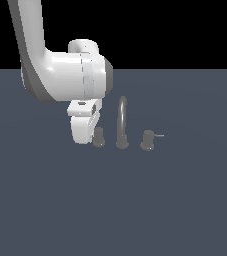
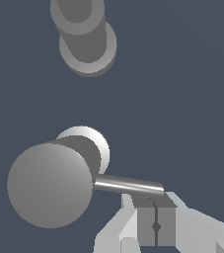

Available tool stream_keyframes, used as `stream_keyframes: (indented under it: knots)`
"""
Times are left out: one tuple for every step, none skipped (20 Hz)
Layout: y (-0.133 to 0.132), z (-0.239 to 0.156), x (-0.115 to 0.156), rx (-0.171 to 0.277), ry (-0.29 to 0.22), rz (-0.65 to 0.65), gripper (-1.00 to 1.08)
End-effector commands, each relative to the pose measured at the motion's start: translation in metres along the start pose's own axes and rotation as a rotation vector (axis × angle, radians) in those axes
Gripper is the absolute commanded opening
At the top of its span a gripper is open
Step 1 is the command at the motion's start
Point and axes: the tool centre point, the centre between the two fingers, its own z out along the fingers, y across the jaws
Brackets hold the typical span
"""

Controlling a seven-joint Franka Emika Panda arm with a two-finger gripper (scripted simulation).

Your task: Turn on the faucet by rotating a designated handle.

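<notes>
The faucet is a small grey set on the floor, with an arched spout (image 1: 121, 122) in the middle. The handle (image 1: 99, 138) is the knob on the exterior view's left. In the exterior view its lever is hidden behind my gripper (image 1: 91, 136), which hangs low right beside it. The wrist view shows the handle (image 2: 49, 185) from above as a large round cap. Its thin lever rod (image 2: 128, 185) sticks out sideways. My gripper (image 2: 155, 207) is shut with the pads pressed together, nothing between them, and their tips sit against the rod's outer end.
The twin knob (image 1: 148, 140) stands on the exterior view's right of the spout, its rod pointing right. The spout's base (image 2: 86, 42) shows in the wrist view beyond the handle. My white arm (image 1: 60, 75) looms above the handle. Dark flat floor (image 1: 135, 210) surrounds the set.
</notes>
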Motion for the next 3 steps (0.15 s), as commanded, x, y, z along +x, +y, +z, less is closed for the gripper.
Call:
stream_keyframes:
  knots:
    - [-0.0066,-0.001,0.0386,0.0,0.013,0.04,-1.0]
    - [-0.0076,-0.0012,0.0461,-0.001,0.015,0.043,-1.0]
    - [-0.0076,-0.0012,0.0461,-0.001,0.015,0.043,-1.0]
